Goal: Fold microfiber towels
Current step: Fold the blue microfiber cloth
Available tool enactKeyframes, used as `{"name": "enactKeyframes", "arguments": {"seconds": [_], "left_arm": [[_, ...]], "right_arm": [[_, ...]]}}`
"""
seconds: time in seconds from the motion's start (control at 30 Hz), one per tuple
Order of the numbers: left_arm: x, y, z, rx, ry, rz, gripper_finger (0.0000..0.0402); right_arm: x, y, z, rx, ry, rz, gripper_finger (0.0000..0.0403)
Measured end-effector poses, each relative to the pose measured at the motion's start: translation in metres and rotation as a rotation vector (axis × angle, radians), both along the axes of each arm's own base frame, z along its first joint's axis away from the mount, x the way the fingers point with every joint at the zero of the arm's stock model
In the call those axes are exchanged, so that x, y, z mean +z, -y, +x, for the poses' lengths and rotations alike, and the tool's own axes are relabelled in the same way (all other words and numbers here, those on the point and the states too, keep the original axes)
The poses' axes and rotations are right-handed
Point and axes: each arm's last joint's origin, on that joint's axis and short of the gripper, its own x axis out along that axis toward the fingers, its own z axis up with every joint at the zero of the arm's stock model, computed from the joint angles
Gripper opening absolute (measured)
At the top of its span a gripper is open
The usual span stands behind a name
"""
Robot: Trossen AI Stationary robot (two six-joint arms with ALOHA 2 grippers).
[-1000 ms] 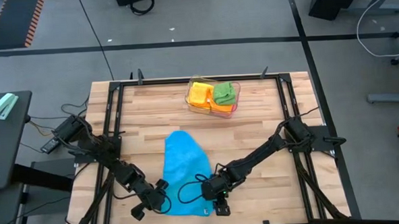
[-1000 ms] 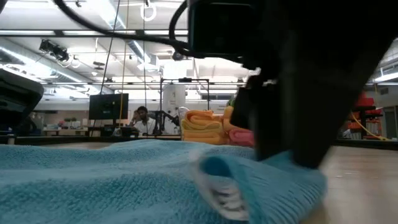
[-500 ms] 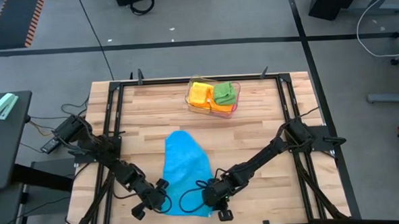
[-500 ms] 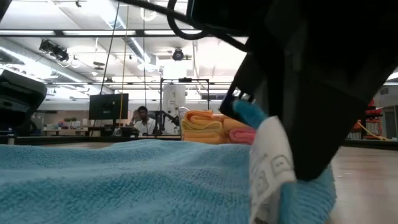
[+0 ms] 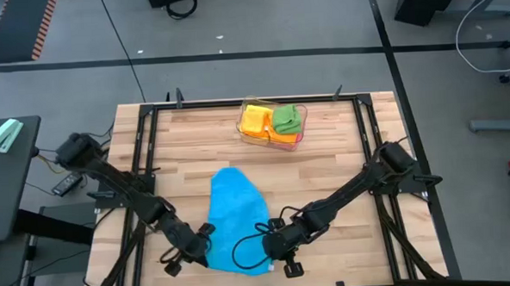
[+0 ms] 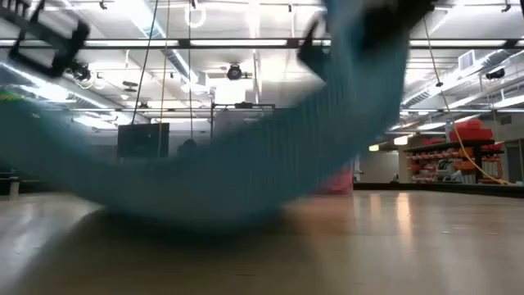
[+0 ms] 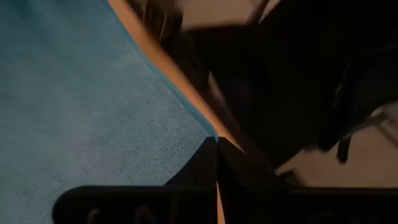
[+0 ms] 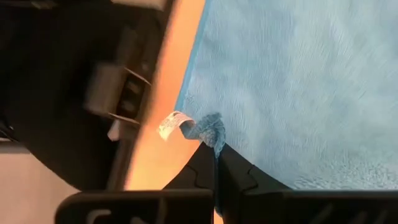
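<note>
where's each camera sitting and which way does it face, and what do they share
High view: above the table, looking straight down; both arms, left pincer and right pincer at the blue towel's near corners.
Low view: table height, looking level into the room; lifted blue towel hangs across part of it.
Left wrist view: on the left arm, facing its shut fingers on a towel corner.
Right wrist view: same, right fingers.
Shared: all show the blue towel.

Plain bright blue towel (image 5: 233, 215) with a white label (image 8: 171, 124) at one corner, on a pale striped wood table (image 5: 325, 157) framed in black; folded yellow (image 5: 255, 119), green (image 5: 287, 117) and orange (image 5: 282, 137) towels in a clear tray (image 5: 300, 139); both arms dark.
</note>
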Motion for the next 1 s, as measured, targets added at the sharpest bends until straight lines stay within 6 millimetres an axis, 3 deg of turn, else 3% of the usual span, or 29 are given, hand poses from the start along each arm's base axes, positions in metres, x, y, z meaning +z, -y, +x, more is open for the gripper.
{"name": "enactKeyframes", "arguments": {"seconds": [0.3,0.5,0.73,1.0], "left_arm": [[0.067,-0.025,-0.015,0.031,0.251,-0.184,0.0007],[0.099,-0.044,-0.028,0.058,0.390,-0.283,0.0014],[0.117,-0.067,-0.033,0.107,0.531,-0.260,0.0005],[0.145,-0.117,-0.038,0.296,0.721,-0.178,0.0012]], "right_arm": [[0.088,0.013,-0.025,-0.017,0.265,0.034,0.0005],[0.121,0.022,-0.040,-0.018,0.351,0.061,0.0004],[0.140,0.050,-0.051,-0.084,0.406,-0.098,0.0004],[0.141,0.116,-0.053,-0.235,0.306,-0.401,0.0004]]}}
